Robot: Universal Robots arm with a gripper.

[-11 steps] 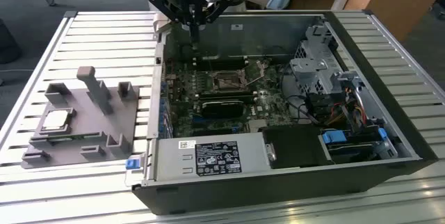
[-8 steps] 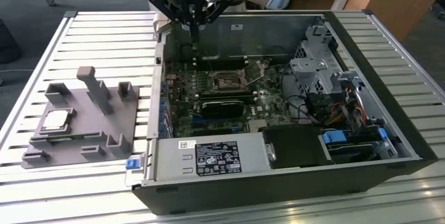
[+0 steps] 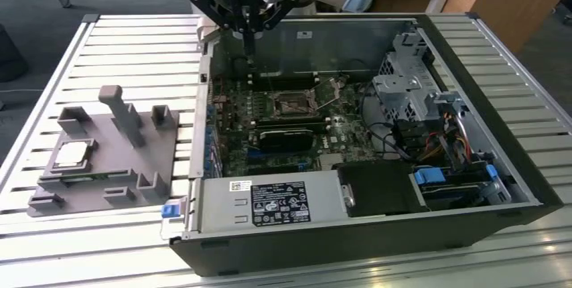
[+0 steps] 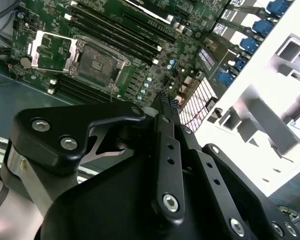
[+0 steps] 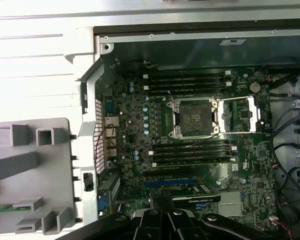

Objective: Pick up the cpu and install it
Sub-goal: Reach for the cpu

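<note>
The main risk comes from how the counter (image 3: 125,40) is laid out. The open computer case (image 3: 500,134) takes up everything toward the counter's edge on the exterior view's right. The grey tray (image 3: 90,191) sits by the edge on the exterior view's left. Anything carried between them has to clear the case's side wall (image 3: 198,120), and coming across too low would probably clip that sheet-metal lip. The tray has uprights too, and the tall post (image 3: 120,110) stands near the chip's pocket, so a sloppy approach could snag there.

Inside the case there's decent open room above the board (image 5: 135,130). The drive cage (image 3: 402,94) and cables (image 3: 393,140) crowd the side toward the exterior view's right.

The socket (image 5: 195,117) sits uncovered, with its hold-down frame (image 5: 240,114) flipped open beside it and memory slots (image 5: 190,82) running along two sides. That looks like the fragile bit. A chip set down tilted or turned the wrong way would likely damage the contacts, which are too small to make out here.

The cpu (image 3: 72,155) lies flat in its pocket on the tray, well apart from the arm. The fingers (image 4: 164,107) hang above the board near the case's side wall, pinched fully together with nothing between them, so nothing's been picked up yet.
</note>
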